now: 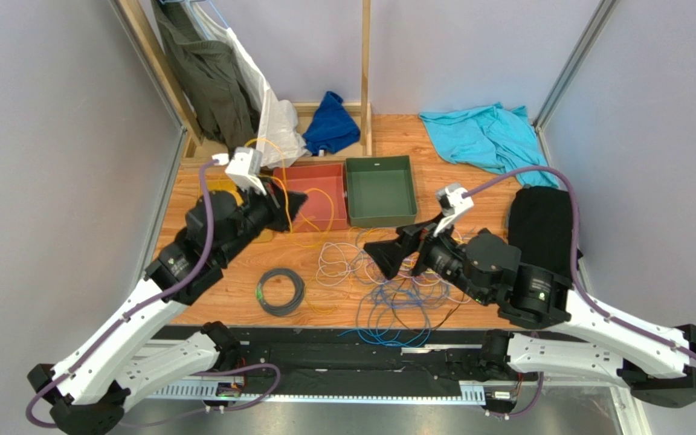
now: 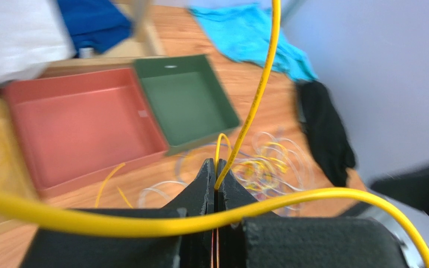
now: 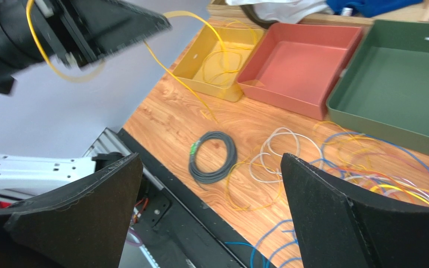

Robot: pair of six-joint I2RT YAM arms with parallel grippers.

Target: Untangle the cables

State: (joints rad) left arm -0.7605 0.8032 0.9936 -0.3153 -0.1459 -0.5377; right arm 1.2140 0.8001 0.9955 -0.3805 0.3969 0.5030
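Yellow cable (image 2: 256, 95) is clamped in the left gripper (image 2: 215, 170), whose jaws are pressed together on it. It rises from them, and another stretch sags across the fingers. The tangle (image 2: 270, 162) lies beyond, right of the red tray (image 2: 82, 120).

Right wrist view: the right gripper (image 3: 209, 159) has its jaws spread wide and holds nothing. A black coil (image 3: 229, 149) lies apart, in front of the tray.

Top view: the left gripper hovers at the tray's left side and the cable hangs in a loop over the tray. The right gripper is nearer the tangle. The cable is already free of the tangle.
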